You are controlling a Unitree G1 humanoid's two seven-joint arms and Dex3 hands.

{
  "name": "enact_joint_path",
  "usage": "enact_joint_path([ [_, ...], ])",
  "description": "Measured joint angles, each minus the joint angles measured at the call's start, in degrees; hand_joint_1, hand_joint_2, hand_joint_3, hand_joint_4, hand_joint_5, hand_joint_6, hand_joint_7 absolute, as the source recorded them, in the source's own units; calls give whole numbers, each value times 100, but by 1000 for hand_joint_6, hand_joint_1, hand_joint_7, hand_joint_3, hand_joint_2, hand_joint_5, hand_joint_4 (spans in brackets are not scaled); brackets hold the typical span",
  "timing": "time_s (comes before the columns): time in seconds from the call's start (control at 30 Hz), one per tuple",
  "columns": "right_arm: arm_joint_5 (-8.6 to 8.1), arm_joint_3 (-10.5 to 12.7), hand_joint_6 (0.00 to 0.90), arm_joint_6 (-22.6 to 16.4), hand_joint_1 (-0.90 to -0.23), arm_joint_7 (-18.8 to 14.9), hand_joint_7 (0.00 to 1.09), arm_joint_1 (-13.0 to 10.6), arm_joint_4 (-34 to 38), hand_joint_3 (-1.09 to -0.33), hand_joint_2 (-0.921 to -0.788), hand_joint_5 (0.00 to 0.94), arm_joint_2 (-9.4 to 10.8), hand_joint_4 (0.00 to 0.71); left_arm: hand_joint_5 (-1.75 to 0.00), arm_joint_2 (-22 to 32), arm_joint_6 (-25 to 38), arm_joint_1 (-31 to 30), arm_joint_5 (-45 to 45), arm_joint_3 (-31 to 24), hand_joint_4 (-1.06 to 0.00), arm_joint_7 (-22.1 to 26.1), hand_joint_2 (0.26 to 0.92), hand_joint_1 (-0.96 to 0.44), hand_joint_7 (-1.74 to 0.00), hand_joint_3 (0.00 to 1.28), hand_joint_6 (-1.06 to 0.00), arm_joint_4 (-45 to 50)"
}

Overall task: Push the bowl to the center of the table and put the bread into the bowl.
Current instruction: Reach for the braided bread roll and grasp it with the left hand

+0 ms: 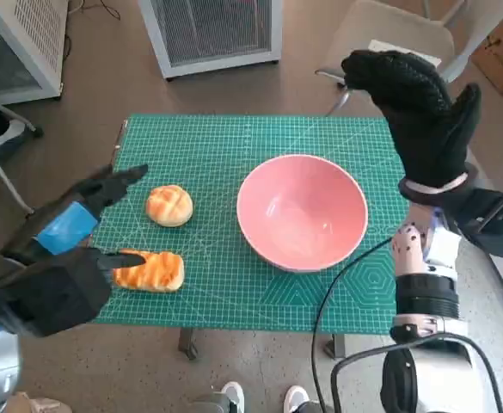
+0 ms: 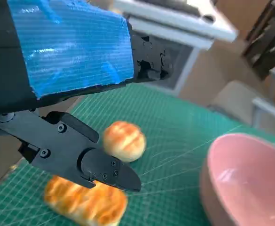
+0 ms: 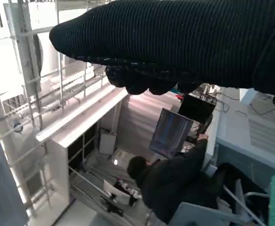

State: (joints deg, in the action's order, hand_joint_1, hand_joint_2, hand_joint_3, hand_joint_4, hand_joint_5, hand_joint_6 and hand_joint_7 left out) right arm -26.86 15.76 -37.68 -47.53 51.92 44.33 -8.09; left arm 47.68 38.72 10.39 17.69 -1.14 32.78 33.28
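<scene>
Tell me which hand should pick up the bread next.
Left. The left hand hovers open right beside the long bread and round bread; the right hand is raised beyond the bowl, holding nothing.

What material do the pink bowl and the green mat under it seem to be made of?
The pink bowl looks like glazed ceramic or glossy plastic: its smooth inside shows soft light reflections. The green mat looks like matte rubbery vinyl, a cutting mat by its printed pale grid lines. Neither can be told for certain.
</scene>
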Motion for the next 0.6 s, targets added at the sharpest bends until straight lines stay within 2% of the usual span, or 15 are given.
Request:
enact_joint_path([
  [0.6,-51,2,287,119,-640,-33,179,0,24,-709,-921,5,42,260,-9,-97,30,136,727,1231,-117,-21,750,-186,-29,0,-312,-1077],
])
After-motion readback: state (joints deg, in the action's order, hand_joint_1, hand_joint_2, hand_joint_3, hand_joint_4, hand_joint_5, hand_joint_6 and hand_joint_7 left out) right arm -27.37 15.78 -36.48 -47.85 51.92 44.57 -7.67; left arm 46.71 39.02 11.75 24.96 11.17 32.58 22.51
